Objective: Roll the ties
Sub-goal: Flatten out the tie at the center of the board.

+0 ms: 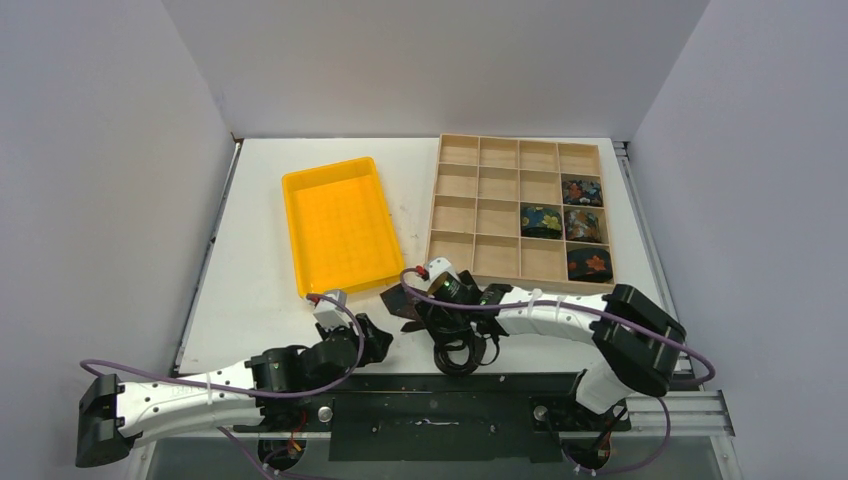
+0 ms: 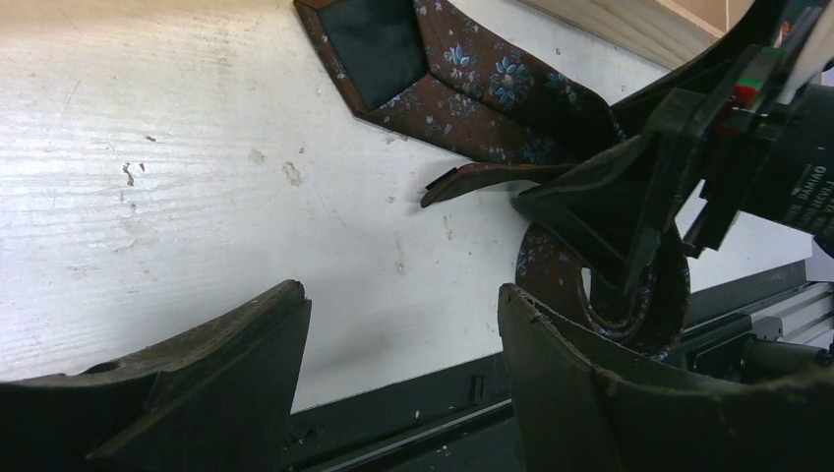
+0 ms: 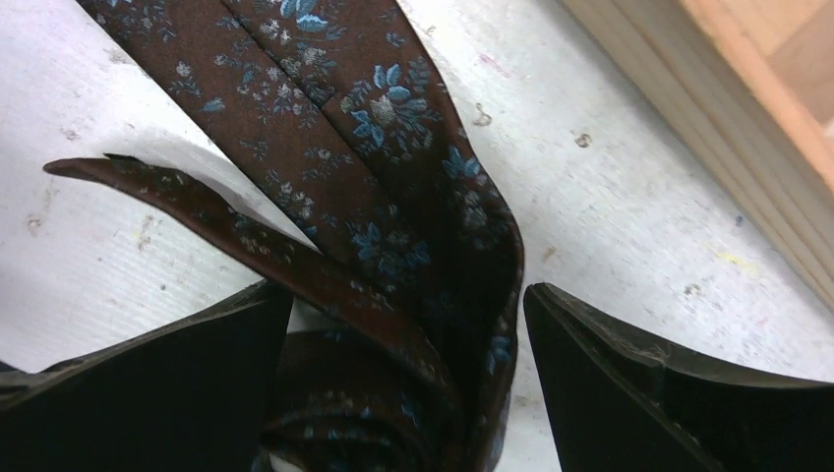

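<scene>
I see the left pincer [image 2: 398, 305] standing wide over the bench [image 2: 197, 147], holding nothing; the brown tie [image 2: 472, 88] lies on the bench just right of it, partly coiled; the right pincer [image 3: 408, 295] stands wide, straddling that tie without clamping it; four rolled ties [image 1: 585, 225] sit in the tray [image 1: 431, 235] cells at far right.

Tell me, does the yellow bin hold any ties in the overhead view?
No, the yellow bin shows only its bare floor; four rolled ties sit in the wooden tray.
</scene>
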